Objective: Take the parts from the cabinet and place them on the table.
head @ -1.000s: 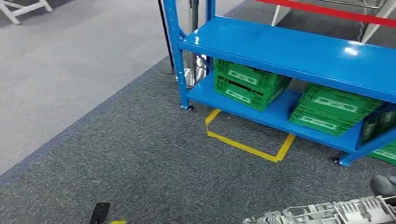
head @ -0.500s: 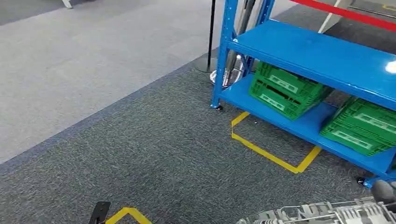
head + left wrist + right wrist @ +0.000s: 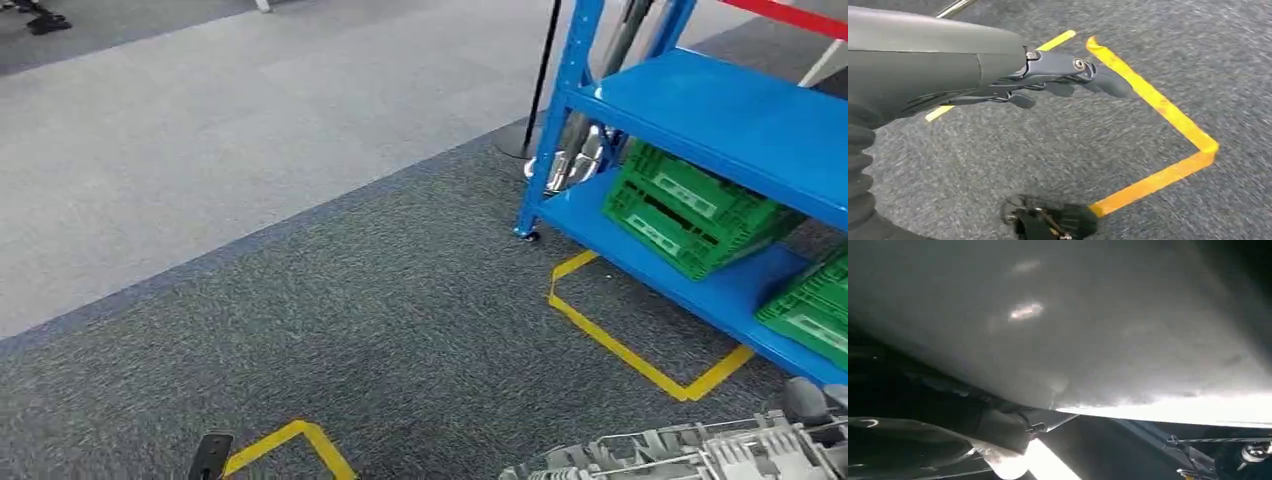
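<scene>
Dark grey carpet (image 3: 380, 330), yellow floor tape (image 3: 640, 350); paler carpet (image 3: 200, 130) beyond

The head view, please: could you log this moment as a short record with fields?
rack: blue shelving rack at right, on dark carpet
crates: green crates on its bottom shelf
floor marks: yellow tape outline in front of the rack
carried part: grey ribbed part at the lower edge
right hand: right hand touches the part's end
left hand: left hand holds nothing, above the carpet
</scene>
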Available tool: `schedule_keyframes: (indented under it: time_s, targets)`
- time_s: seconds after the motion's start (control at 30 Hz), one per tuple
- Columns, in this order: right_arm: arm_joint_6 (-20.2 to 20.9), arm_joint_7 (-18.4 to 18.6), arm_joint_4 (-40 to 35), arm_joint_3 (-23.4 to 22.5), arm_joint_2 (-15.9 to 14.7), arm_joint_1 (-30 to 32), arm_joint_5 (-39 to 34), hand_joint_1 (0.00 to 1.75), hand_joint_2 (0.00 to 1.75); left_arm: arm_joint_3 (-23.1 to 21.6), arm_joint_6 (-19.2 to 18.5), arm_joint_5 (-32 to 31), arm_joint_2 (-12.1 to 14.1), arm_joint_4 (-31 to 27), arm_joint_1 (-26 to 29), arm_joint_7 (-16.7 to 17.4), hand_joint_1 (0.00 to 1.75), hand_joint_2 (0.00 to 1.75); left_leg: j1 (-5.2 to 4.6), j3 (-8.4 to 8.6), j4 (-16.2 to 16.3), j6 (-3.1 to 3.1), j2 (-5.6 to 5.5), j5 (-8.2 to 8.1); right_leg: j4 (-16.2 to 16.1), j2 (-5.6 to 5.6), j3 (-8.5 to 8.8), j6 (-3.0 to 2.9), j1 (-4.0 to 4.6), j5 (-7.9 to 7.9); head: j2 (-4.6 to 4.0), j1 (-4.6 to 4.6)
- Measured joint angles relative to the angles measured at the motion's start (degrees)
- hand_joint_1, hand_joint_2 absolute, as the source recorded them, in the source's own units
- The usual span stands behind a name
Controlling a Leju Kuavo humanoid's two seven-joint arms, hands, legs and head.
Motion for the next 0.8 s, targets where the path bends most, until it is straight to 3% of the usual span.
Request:
schedule_keyframes:
  time_s: [0.03,0.1,0.13,0.17,0.2,0.3,0.33,0.37,0.4,0.43,0.47,0.5,0.53,0.57,0.6,0.63,0.67,0.7,0.8]
  targets:
    - [0.00,0.00,-0.07,0.50,0.02,-0.45,0.07,1.75,1.75,0.00,0.02,0.00,-0.04,0.00,0.34,0.02,0.00,1.75,0.16,0.31,-0.11,-0.11,0.10,0.78,0.00,-0.90,0.02,0.00,0.00,-0.04,0.00,0.04]
    - [0.00,0.00,-0.35,1.60,0.07,-1.68,0.92,1.75,1.75,0.00,0.31,0.09,-0.04,0.00,0.90,0.86,0.00,1.75,0.20,4.11,-6.98,0.11,0.56,4.77,0.00,-2.19,0.18,0.07,0.02,-0.15,0.00,0.02]
    - [0.00,0.00,-0.35,2.21,0.07,-2.38,1.64,1.75,1.75,0.04,0.57,0.35,-0.02,0.00,1.14,1.40,0.00,1.75,0.00,7.34,-12.74,0.52,2.04,7.16,0.00,-2.79,0.43,0.21,0.05,-0.25,0.00,0.02]
    - [0.00,0.00,-0.35,2.69,0.07,-2.77,2.10,1.75,1.75,0.07,0.55,0.46,-0.02,0.00,1.24,1.68,0.00,1.75,-0.45,9.20,-16.44,1.03,4.77,7.25,0.00,-3.37,0.57,0.42,0.12,-0.40,0.00,0.02]
    - [0.00,0.00,-0.33,3.03,0.11,-2.99,2.17,1.75,1.75,0.07,0.33,0.48,-0.02,0.00,1.23,1.68,0.00,1.75,-1.08,9.53,-17.53,1.54,5.37,6.88,0.26,-3.89,0.45,0.83,0.58,-0.66,0.00,-0.06]
    - [0.00,0.00,-0.33,4.33,0.55,-4.33,1.81,1.75,1.75,0.13,0.57,0.28,0.22,0.00,2.06,3.56,0.00,1.75,-1.18,8.71,-17.25,2.61,3.42,7.02,-0.03,-5.97,0.75,1.53,0.61,-0.69,0.00,0.04]
    - [0.00,0.00,-0.33,4.85,0.70,-4.66,1.73,1.75,1.75,0.26,0.79,0.37,0.24,0.00,2.39,4.15,0.00,1.75,-0.63,9.30,-18.06,3.21,2.66,7.53,0.07,-6.21,0.69,1.97,0.50,-1.23,0.02,-0.09]
    - [0.00,0.00,-0.28,5.13,0.72,-4.88,1.75,1.75,1.75,0.46,1.02,0.50,0.31,0.00,2.63,4.46,0.00,1.75,-0.58,9.41,-18.25,3.51,2.20,7.70,1.14,-3.17,0.22,2.19,0.33,-2.32,0.00,0.28]
    - [0.00,0.00,-0.31,5.35,0.72,-4.94,1.64,1.75,1.75,0.52,1.18,0.55,0.44,0.00,2.59,4.63,0.00,1.75,-0.45,9.23,-18.24,3.88,1.61,7.88,4.54,-0.32,-1.20,2.19,0.23,-4.46,0.02,0.39]
    - [0.00,0.00,-0.26,5.42,0.85,-4.93,1.66,1.75,1.75,0.57,1.18,0.55,0.46,0.00,2.54,4.66,0.00,1.75,-0.44,9.05,-18.22,4.02,0.79,7.96,9.27,1.03,-3.43,2.28,0.23,-6.72,0.00,0.66]
    - [0.00,0.00,-0.24,5.51,0.87,-4.90,1.66,1.75,1.75,0.57,1.18,0.55,0.46,0.00,2.55,4.66,0.00,1.75,-0.48,8.87,-18.21,4.10,0.01,8.02,14.21,1.60,-5.91,2.31,0.24,-8.65,0.00,0.68]
    - [0.00,0.00,-0.20,5.59,0.87,-4.96,1.66,1.75,1.75,0.59,1.18,0.52,0.50,0.00,2.62,4.66,0.00,1.75,-0.53,8.76,-18.17,4.16,-0.78,8.07,18.01,1.80,-7.98,2.33,0.27,-9.61,0.00,0.61]
    - [0.00,0.00,-0.15,5.75,0.87,-4.97,1.66,1.75,1.75,0.65,1.18,0.52,0.52,0.00,2.78,4.66,0.00,1.75,-0.56,8.79,-18.16,4.13,-1.70,8.12,18.78,1.81,-8.69,2.31,0.29,-8.80,0.00,0.70]
    - [0.00,0.00,-0.13,5.83,0.90,-5.01,1.68,1.75,1.75,0.72,1.18,0.52,0.52,0.00,2.88,4.66,0.00,1.75,-0.55,8.86,-18.13,4.12,-2.46,8.13,16.97,1.82,-8.07,2.23,0.28,-6.92,0.00,0.61]
    - [0.00,0.00,-0.07,5.92,0.94,-5.18,1.81,1.75,1.75,0.85,1.33,0.50,0.57,0.00,2.91,5.07,0.00,1.75,-0.52,8.93,-18.00,4.05,-3.45,8.16,12.35,2.05,-6.14,2.16,0.23,-3.79,0.00,0.66]
    - [0.00,0.00,0.00,5.99,1.03,-5.44,1.95,1.75,1.75,0.90,1.49,0.50,0.61,0.00,2.88,5.58,0.00,1.75,-0.49,8.96,-17.78,3.97,-4.21,8.12,7.03,2.97,-3.80,2.06,0.10,-0.90,0.00,0.66]
    - [0.00,0.00,0.07,6.25,1.07,-5.74,1.88,1.75,1.75,0.92,1.57,0.50,0.66,0.00,2.89,5.79,0.00,1.75,-0.44,8.77,-17.50,3.77,-4.84,8.01,2.60,5.42,-1.94,1.98,-0.15,0.71,0.00,0.70]
    - [0.00,0.00,0.26,6.56,1.25,-5.99,1.77,1.75,1.75,0.96,1.64,0.50,0.72,0.00,2.78,5.77,0.00,1.75,-0.79,8.26,-16.93,3.32,-5.49,7.92,1.31,7.52,-1.40,1.93,-0.36,-0.23,0.00,0.61]
    - [0.00,0.00,1.16,7.74,1.68,-6.37,2.34,1.75,1.75,1.27,1.20,1.18,0.94,-0.02,3.11,4.70,0.00,1.75,-0.21,7.17,-16.98,2.08,-7.40,8.73,1.29,5.93,-1.17,1.13,0.08,-0.20,0.00,0.52]
